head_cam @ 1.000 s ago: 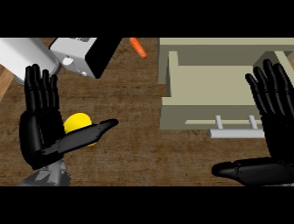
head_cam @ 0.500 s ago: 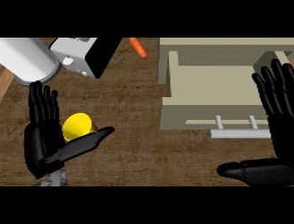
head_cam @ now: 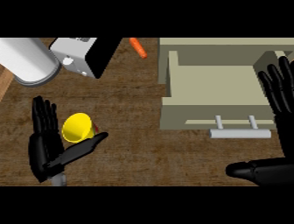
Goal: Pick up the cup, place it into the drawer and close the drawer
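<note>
Dark wood counter (head_cam: 130, 109) — open beige drawer (head_cam: 214, 87).

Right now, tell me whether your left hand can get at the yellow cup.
Probably yes. The left hand is open right beside the yellow cup, fingers to its left and thumb just below it, and nothing lies between them.

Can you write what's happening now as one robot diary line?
left hand: open beside yellow cup | right hand: open by drawer | drawer: open | cup: on counter
</note>
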`<state>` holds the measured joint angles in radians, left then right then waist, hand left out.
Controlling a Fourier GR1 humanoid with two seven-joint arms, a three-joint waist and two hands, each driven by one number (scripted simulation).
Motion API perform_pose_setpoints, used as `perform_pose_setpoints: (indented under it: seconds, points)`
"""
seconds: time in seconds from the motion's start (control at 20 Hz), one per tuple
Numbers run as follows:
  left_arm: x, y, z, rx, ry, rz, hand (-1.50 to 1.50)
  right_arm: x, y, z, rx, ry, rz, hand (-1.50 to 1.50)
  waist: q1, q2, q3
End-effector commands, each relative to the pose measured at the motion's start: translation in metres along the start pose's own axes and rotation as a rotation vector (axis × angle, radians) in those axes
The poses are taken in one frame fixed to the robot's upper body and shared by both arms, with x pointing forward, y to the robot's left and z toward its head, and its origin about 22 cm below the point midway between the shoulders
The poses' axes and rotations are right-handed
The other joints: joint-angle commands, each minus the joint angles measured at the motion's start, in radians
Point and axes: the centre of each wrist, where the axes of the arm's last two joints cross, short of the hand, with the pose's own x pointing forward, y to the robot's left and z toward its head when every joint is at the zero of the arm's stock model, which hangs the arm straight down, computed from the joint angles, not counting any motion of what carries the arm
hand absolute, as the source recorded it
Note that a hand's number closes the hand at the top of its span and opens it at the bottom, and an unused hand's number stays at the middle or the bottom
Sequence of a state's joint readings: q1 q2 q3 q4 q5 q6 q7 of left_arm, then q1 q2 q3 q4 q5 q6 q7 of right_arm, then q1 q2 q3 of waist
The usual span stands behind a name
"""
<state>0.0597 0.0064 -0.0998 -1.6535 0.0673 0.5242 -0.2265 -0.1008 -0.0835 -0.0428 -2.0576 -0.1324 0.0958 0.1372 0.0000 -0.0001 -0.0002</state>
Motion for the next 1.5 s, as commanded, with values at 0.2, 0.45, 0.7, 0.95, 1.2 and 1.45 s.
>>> perform_pose_setpoints:
  seconds: [0.2, 0.45, 0.7, 0.95, 1.2, 1.45]
  points:
    - [-0.025, 0.015, -0.018, 0.026, 0.060, 0.003, -1.50, -0.009, -0.008, -0.003, 0.017, 0.006, 0.002, -1.50, 0.000, 0.000, 0.000]
    - [-0.057, 0.041, 0.013, 0.015, 0.053, -0.014, -1.50, 0.001, -0.006, -0.015, 0.001, 0.009, 0.008, -1.50, 0.002, 0.000, 0.000]
    - [-0.065, 0.052, -0.004, 0.023, 0.072, -0.011, -1.50, -0.002, 0.013, 0.000, 0.004, -0.008, -0.006, -1.50, 0.001, 0.000, 0.000]
    - [-0.094, 0.024, 0.021, 0.051, 0.048, -0.018, -1.50, 0.008, -0.005, 0.001, 0.011, 0.005, -0.015, -1.50, -0.001, 0.000, 0.000]
    - [-0.101, 0.060, 0.001, 0.070, 0.063, -0.005, -1.50, -0.002, 0.013, -0.004, 0.043, 0.024, -0.006, -1.50, 0.001, 0.000, 0.000]
    - [-0.129, 0.044, 0.015, 0.068, 0.075, -0.014, -1.50, 0.002, 0.009, -0.009, 0.045, 0.001, -0.005, -1.50, -0.001, 0.000, 0.000]
